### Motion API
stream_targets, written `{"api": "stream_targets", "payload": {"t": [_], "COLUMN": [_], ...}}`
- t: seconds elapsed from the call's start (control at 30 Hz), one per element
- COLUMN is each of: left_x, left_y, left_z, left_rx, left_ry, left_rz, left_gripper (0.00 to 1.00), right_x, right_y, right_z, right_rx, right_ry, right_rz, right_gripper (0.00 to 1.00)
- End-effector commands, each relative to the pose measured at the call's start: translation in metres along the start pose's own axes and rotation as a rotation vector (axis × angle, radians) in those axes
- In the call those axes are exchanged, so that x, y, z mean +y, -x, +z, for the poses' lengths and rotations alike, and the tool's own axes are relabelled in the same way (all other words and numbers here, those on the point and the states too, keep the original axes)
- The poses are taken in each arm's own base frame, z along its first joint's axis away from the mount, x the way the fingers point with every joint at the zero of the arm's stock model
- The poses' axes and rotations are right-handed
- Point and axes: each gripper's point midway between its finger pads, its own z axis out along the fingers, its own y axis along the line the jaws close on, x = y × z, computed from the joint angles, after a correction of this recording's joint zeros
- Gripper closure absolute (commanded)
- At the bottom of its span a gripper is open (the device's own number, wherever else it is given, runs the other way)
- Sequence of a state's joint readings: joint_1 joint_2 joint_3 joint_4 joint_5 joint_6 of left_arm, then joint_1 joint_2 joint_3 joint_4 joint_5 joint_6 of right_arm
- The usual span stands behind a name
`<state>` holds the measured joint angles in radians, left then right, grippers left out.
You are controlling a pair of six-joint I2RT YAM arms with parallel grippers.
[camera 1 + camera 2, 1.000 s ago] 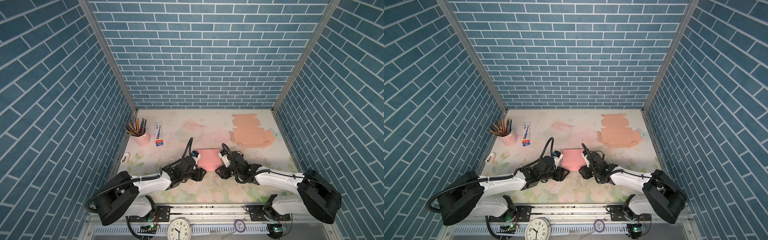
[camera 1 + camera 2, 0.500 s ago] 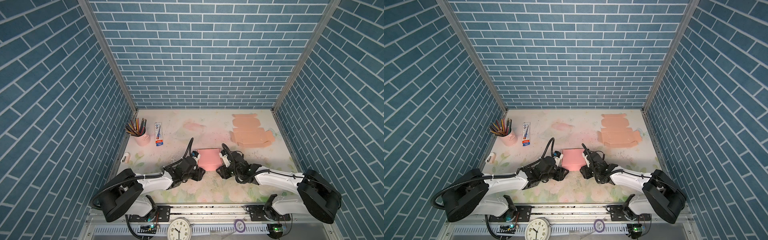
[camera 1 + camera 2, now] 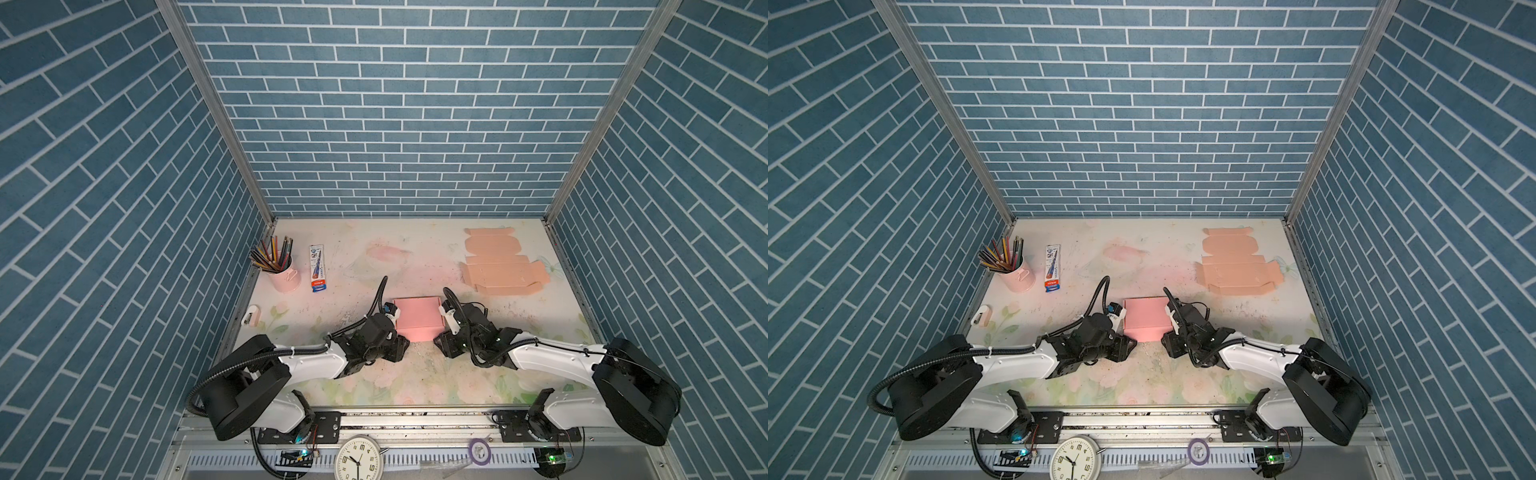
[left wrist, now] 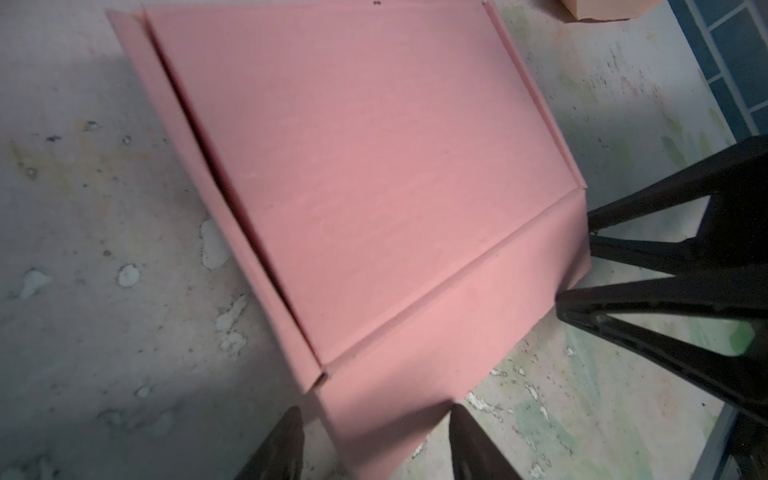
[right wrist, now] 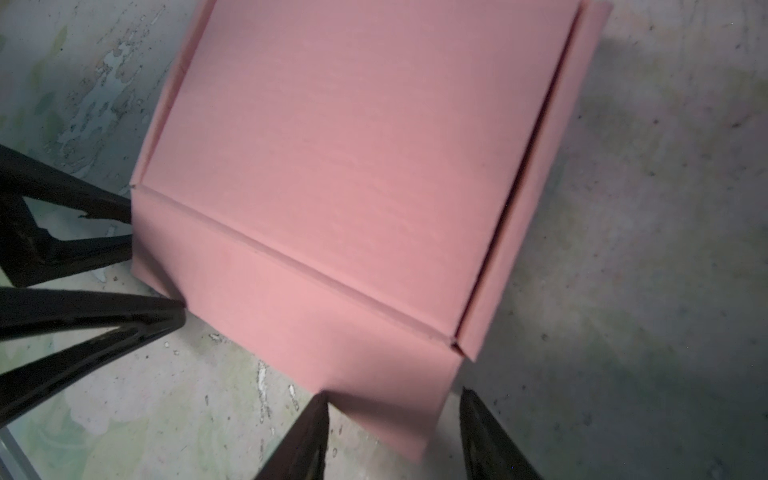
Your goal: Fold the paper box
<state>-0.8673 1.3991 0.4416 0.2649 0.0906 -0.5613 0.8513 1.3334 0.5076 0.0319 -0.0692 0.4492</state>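
Note:
A pink paper box (image 3: 417, 318) (image 3: 1146, 318) lies folded with its lid down in the middle of the table. My left gripper (image 3: 401, 347) (image 4: 372, 411) is open and straddles the near left corner of the box (image 4: 374, 166); one fingertip (image 4: 455, 411) touches the front wall, the other stands just clear. My right gripper (image 3: 440, 347) (image 5: 395, 392) is open astride the near right corner of the box (image 5: 353, 145), one fingertip (image 5: 322, 401) against the front wall. A dark slit runs along each side flap.
A flat peach cardboard blank (image 3: 498, 266) lies at the back right. A pink cup of pencils (image 3: 282, 270), a slim printed packet (image 3: 318, 268) and a small white object (image 3: 251, 326) sit on the left. Blue brick walls close three sides.
My left gripper's jaws have narrowed a little around the box corner and its arm has shifted slightly. The right gripper and the box look unmoved.

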Motion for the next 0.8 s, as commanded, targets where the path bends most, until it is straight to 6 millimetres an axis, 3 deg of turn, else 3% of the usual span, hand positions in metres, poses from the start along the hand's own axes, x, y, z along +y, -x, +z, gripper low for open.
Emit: {"api": "stream_targets", "payload": {"t": [0.0, 0.37, 0.6, 0.77], "left_x": [-0.004, -0.002, 0.004, 0.008], "left_y": [0.012, 0.033, 0.066, 0.1], "left_z": [-0.007, -0.021, -0.024, -0.02], "left_rx": [-0.04, -0.074, -0.12, -0.163], "left_ry": [-0.004, -0.005, 0.008, 0.009], "left_rz": [0.005, 0.025, 0.039, 0.05], "left_gripper": [0.43, 0.41, 0.41, 0.4], "right_x": [0.002, 0.0, -0.003, -0.003], "right_y": [0.011, 0.016, 0.02, 0.023], "right_z": [-0.008, -0.011, -0.01, -0.008], "right_rx": [-0.033, -0.052, -0.056, -0.051], "right_ry": [-0.013, -0.033, -0.06, -0.067], "right_rz": [0.016, 0.008, 0.004, -0.003], "right_gripper": [0.47, 0.47, 0.47, 0.47]}}
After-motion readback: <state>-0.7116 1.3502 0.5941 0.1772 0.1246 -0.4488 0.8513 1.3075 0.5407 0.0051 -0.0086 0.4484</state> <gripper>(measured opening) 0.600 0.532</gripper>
